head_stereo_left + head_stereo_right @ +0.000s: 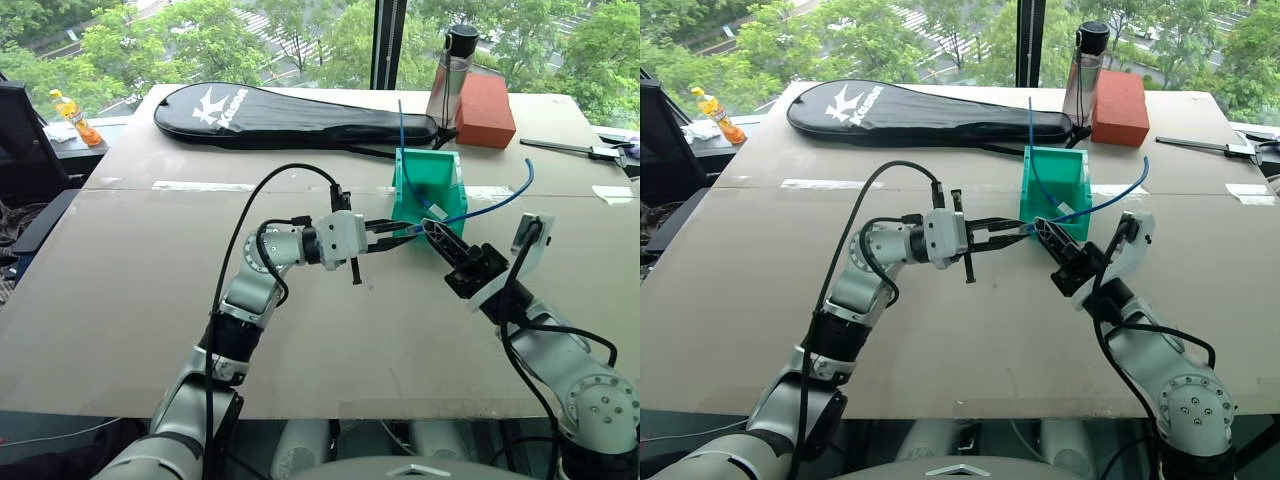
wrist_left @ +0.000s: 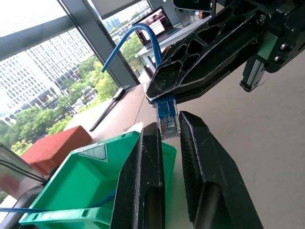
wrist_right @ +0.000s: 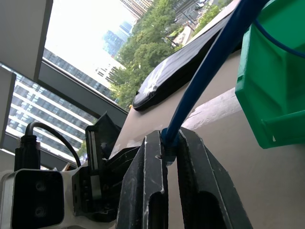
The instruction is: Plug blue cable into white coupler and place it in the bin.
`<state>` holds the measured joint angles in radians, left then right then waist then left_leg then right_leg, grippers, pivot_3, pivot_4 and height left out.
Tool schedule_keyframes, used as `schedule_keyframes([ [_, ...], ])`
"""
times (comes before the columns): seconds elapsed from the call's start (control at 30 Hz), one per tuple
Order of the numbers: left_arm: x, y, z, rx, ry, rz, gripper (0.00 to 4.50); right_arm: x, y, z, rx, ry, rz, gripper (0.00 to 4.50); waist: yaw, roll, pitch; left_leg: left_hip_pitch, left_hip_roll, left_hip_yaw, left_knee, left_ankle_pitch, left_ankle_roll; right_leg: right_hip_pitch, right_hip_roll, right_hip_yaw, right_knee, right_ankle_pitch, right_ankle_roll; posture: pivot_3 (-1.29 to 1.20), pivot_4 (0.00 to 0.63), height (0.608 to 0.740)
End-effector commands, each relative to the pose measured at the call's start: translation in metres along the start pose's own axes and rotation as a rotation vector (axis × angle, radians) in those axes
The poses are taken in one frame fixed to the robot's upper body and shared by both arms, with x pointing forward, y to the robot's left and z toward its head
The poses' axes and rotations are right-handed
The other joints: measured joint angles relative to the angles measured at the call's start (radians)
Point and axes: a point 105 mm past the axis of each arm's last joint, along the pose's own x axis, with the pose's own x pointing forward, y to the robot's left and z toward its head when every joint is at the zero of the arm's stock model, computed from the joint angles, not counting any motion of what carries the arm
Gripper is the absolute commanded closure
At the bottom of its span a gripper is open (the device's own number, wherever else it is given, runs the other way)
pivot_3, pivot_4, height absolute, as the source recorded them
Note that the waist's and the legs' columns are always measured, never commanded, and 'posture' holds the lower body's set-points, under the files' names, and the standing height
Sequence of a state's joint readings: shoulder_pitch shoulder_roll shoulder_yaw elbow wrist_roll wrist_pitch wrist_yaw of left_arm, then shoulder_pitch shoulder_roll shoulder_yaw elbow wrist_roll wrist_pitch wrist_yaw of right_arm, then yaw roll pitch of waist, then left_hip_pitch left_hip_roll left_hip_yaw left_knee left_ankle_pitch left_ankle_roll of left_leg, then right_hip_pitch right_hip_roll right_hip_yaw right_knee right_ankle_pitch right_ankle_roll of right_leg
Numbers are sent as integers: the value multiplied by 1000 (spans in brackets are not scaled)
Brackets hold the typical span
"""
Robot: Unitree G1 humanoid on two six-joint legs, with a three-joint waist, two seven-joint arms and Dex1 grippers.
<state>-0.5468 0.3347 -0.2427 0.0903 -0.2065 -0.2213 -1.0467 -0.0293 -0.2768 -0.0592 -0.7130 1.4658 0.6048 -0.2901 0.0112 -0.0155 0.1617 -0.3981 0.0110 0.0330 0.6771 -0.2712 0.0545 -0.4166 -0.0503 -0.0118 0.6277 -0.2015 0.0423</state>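
The bin [image 1: 430, 185] stands on the desk [image 1: 120, 290], and everything else is placed from it. Just in front of its lower front edge the two grippers meet above the desk. The right gripper [image 1: 432, 231] is clamped on the blue cable [image 1: 500, 200] close behind its clear plug [image 2: 167, 120], and the cable arcs up and away from there to the bin's right side. The left gripper [image 1: 392, 228] points toward that plug with its fingers [image 2: 143, 181] drawn narrow, the plug's tip sitting between their ends; whether the white coupler is pinched there cannot be told. A second thin blue cable [image 1: 402, 130] rises out of the bin. Behind the bin lie a black racket case [image 1: 290, 115], a bottle [image 1: 452, 75] and a red block [image 1: 485, 110].
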Motion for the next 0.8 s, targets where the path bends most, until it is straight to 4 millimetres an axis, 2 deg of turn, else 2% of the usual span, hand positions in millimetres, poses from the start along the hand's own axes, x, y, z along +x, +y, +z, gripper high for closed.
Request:
schedule_keyframes([
  [0.03, -7, 7, 12, -115, -32, 45, 2802, 0, 10, 9, -24, -37, 52, 4500, -1, 0, 0, 0, 0, 0, 0, 0, 0, 0, 0, 0, 0, 0, 0, 0, 150, 740],
  [0.1, -22, 12, 9, -174, 10, 75, 1853, 1, 10, 10, -31, -34, 62, 4500, -3, 0, 0, 0, 0, 0, 0, 0, 0, 0, 0, 0, 0, 0, 0, 0, 150, 740],
  [0.2, -57, 26, 1, -260, 95, 186, 538, 2, 10, 11, -42, -31, 74, 4500, -13, 0, 0, 0, 1, 0, 0, 0, 0, 0, 1, 0, 0, 0, 0, 0, 150, 740],
  [0.37, -123, 54, -10, -322, 216, 479, 538, 6, 6, 7, -46, -13, 89, 4500, -22, 0, 0, 1, 2, 0, 0, 0, 0, 0, 1, 0, 1, 0, 0, 0, 150, 740],
  [0.53, -174, 51, -20, -360, 323, 634, 538, 12, 6, 2, -36, 13, 119, 4500, -22, 0, 0, 0, 2, 0, 0, 0, 0, 0, 0, 0, 0, 0, 0, 0, 150, 740],
  [0.63, -192, 42, -27, -383, 368, 687, 538, 15, 5, -1, -39, 35, 136, 4500, -19, 0, 0, 0, 2, 0, 0, 0, 0, 0, -1, -1, 0, 0, 0, 0, 150, 740],
  [0.8, -200, 30, -36, -400, 405, 703, 538, 17, 5, -3, -47, 59, 154, 4500, -15, 0, 0, 0, 1, 0, 0, 0, 0, 0, -3, -1, 0, -1, -2, 0, 150, 740],
])
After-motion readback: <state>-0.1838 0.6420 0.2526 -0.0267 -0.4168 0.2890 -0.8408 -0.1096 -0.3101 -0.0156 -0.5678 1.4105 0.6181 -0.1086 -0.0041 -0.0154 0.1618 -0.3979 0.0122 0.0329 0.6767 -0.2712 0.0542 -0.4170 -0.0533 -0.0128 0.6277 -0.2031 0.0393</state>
